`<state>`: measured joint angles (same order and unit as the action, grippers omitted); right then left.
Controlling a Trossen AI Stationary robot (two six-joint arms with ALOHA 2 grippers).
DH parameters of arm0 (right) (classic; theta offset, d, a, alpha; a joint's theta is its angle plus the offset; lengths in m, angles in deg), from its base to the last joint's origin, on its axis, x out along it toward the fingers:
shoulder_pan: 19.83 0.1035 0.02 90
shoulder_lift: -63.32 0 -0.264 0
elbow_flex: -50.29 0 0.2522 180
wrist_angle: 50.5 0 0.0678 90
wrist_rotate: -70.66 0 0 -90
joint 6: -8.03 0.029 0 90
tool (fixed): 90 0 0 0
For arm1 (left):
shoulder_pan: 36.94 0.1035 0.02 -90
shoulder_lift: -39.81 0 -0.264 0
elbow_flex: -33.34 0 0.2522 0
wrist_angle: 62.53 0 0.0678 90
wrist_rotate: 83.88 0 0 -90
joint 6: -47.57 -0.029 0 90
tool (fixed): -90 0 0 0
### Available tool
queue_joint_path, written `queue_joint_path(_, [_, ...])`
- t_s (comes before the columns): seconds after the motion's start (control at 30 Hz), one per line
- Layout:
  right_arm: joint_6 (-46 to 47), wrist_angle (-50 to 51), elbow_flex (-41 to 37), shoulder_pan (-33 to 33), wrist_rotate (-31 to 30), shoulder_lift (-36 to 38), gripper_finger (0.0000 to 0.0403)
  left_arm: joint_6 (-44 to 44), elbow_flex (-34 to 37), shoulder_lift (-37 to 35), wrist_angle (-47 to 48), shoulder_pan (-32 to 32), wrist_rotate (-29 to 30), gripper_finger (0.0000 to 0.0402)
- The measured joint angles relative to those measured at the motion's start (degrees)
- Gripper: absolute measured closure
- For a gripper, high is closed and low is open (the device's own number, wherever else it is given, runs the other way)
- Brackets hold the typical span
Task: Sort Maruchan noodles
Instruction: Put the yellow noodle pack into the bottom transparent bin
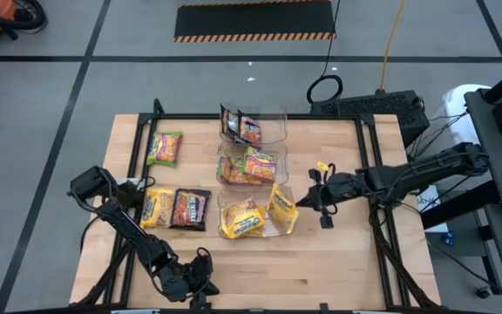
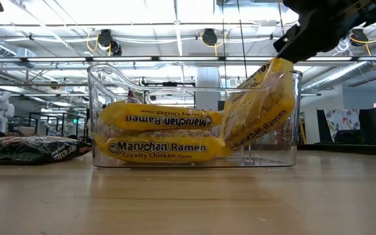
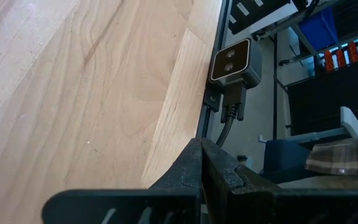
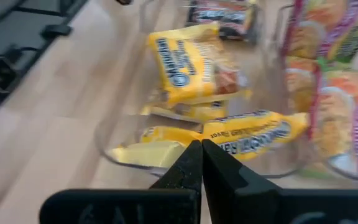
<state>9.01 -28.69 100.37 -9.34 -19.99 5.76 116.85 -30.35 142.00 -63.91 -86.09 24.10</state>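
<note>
Wood tabletop [image 1: 338, 253]: a yellow Maruchan packet [image 1: 283, 208] is pinched by the closed right gripper [image 1: 314, 199] over the clear bin's [image 1: 225, 209] rim; release should be held until it is fully inside.

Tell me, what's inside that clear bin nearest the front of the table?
The clear bin holds yellow Maruchan packets, stacked flat, and another yellow packet leaning over its right wall. No more lie beneath the stack.

overhead, table-level, two wrist cameras
</note>
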Motion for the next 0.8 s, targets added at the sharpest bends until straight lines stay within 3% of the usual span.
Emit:
queue_joint_path(0.33, [6.0, 0.0, 0.0, 2.7, 6.7, 0.0, 0.0403, -0.1, 0.0, 0.0, 0.0, 0.0, 0.0, 0.0401])
queue_joint_path(0.8, [6.0, -1.0, 0.0, 4.6, 6.9, -5.0, 0.0403, -0.4, 0.0, 0.0, 0.0, 0.0, 0.0, 0.0401])
